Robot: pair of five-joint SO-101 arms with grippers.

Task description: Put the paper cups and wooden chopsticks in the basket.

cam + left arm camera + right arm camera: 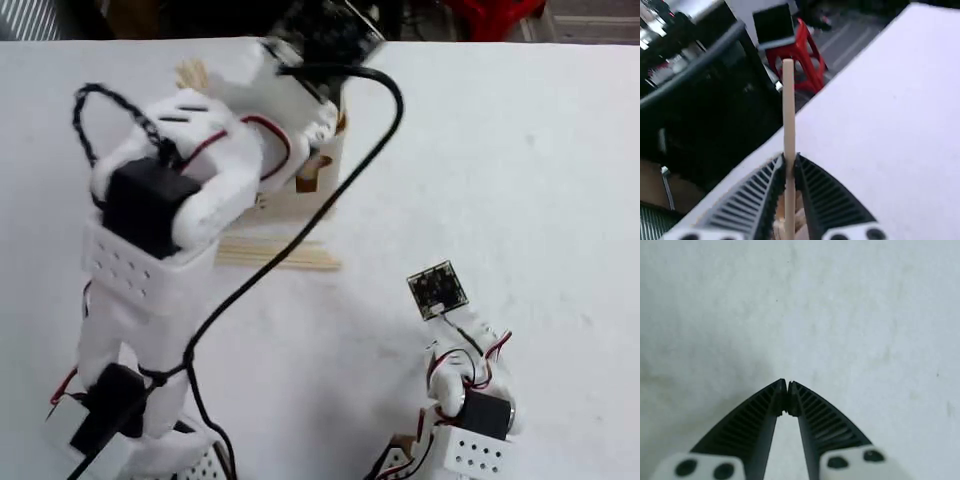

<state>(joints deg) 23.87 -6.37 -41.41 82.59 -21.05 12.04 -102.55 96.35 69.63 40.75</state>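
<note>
Over the far middle of the white counter (540, 180), the left arm (190, 190) stretches across the tan basket (300, 203) and covers most of it, so what lies inside cannot be seen; the left claw (790, 159) is closed tight on a single wooden chopstick (788, 110), its ribbed black fingers (822, 195) pressed against the stick from both sides; the stick stands out past the fingertips, pointing toward the counter's far edge, beyond which a red stool (800, 50) stands on the floor beside dark furniture. On the counter just beside the basket's near wall lies a bundle of loose chopsticks (280, 255), side by side and flat; a black cable (300, 235) from the left arm crosses over them. A few pale stick ends (190, 72) show at the far side of the left arm; whether they are in the basket or on the counter I cannot tell. At the near right, well apart from the basket, the right arm (470, 400) sits folded low; the right claw (787, 385) points down at bare counter, its two fingertips meeting, with nothing between them.
</note>
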